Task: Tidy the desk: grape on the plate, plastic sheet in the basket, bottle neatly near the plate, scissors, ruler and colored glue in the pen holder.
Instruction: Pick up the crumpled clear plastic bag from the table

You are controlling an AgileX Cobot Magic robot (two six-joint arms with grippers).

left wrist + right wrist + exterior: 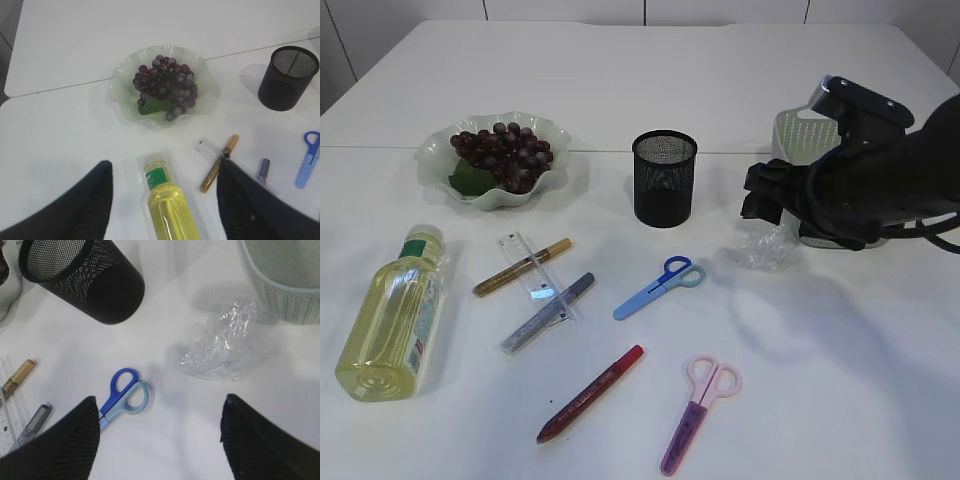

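Observation:
Grapes lie on the pale plate. The yellow bottle lies on its side at the left. A crumpled plastic sheet lies beside the basket. Blue scissors, pink scissors, a clear ruler and gold, silver and red glue sticks lie in front of the black mesh pen holder. My right gripper is open and empty above the sheet. My left gripper is open and empty above the bottle.
The right arm hides the front of the basket. The table has a seam running across behind the plate and holder. In the right wrist view the blue scissors lie left of the sheet.

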